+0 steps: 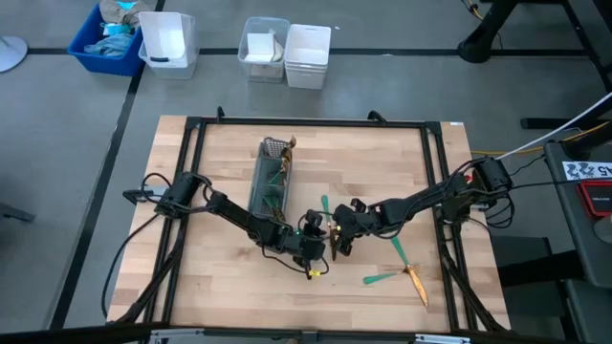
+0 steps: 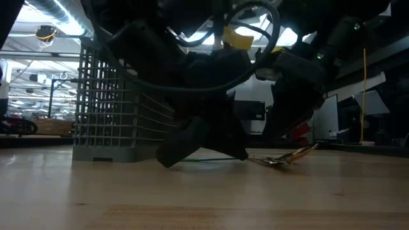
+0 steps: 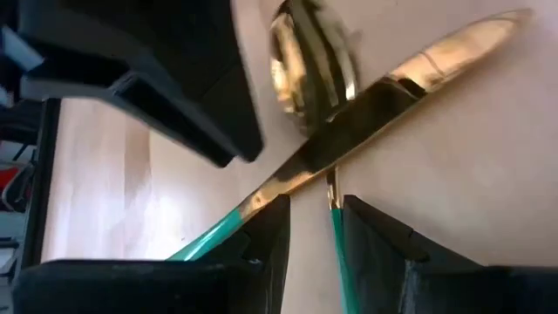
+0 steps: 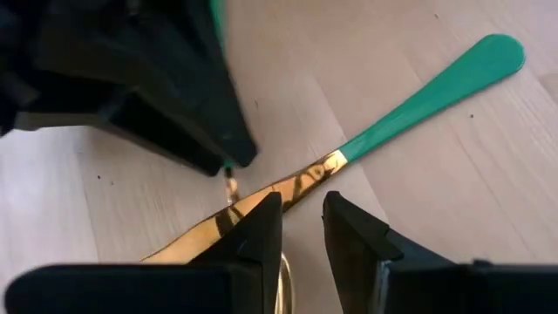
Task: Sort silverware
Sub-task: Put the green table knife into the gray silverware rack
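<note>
At the high view's lower centre, my left gripper (image 3: 314, 235) straddles the gold-headed, teal-handled spoon (image 3: 309, 70), jaws parted; right gripper (image 4: 301, 228) parted over the crossing gold-bladed knife (image 4: 436, 87). Next: close, lift.

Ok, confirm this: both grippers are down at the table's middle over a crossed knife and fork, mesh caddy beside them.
Not a fork: the left wrist view shows a spoon crossed under the knife. The rest holds: left gripper and right gripper meet mid-table, beside the mesh caddy.

Knife (image 3: 384, 96) across spoon (image 3: 307, 65), right of caddy (image 1: 271, 177).
</note>
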Robot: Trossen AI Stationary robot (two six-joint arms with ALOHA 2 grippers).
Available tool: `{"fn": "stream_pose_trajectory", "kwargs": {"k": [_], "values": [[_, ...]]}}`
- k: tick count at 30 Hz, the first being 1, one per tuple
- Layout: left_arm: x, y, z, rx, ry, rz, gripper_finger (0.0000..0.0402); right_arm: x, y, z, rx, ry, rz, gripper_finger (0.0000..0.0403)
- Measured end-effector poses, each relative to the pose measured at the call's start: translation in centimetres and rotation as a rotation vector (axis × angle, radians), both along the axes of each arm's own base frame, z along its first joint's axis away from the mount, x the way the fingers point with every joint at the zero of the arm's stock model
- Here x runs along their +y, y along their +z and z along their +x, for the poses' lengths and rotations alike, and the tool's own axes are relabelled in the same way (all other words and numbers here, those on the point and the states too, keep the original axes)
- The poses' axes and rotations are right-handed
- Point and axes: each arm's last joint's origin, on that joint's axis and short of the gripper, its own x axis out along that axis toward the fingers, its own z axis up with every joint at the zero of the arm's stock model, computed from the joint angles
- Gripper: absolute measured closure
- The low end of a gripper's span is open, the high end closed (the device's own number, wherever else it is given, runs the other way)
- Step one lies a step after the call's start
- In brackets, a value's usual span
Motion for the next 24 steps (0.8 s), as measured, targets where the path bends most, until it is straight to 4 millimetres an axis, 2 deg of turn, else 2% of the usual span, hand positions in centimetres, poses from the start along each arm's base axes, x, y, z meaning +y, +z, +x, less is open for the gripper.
{"fn": "stream_pose_trajectory", "kwargs": {"k": [7,17,24], "values": [[0.5,0.0,0.1,-0.003,0.019,-0.006,0.0304,-0.2,0.0,0.0,-0.012,-0.068,-0.009,0.0316],[-1.3,0.3,-0.1,-0.043,-0.033,-0.012,0.0304,-0.3,0.0,0.0,-0.016,-0.108,-0.046,0.0316],[-1.6,0.5,0.1,-0.07,-0.06,-0.04,0.0304,-0.6,-0.3,-0.5,0.012,-0.23,-0.05,0.0316]]}}
